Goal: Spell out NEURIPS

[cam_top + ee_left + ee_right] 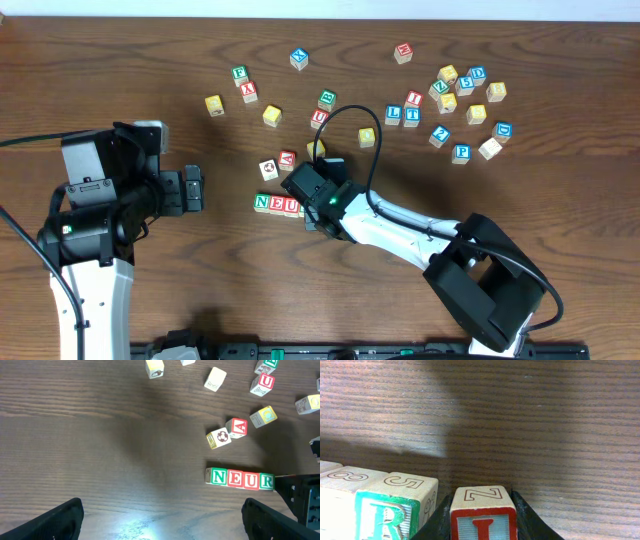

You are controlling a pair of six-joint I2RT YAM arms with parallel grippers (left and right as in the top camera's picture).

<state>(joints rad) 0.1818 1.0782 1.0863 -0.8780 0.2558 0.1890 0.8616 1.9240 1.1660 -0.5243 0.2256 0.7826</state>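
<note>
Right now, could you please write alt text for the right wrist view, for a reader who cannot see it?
The right gripper holds a small wooden cube with a red letter I between its black fingers, beside a wooden cube with a green letter R on the brown wooden table.

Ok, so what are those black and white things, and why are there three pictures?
They are two robot arms at a wooden table. One picture looks down from above. The other two come from little cameras on each arm's wrist. Lettered wooden cubes lie scattered on the table, and four stand in a row reading NEUR. The right gripper is shut on a cube with a red I, next to the R. The left gripper is open and holds nothing.
</note>
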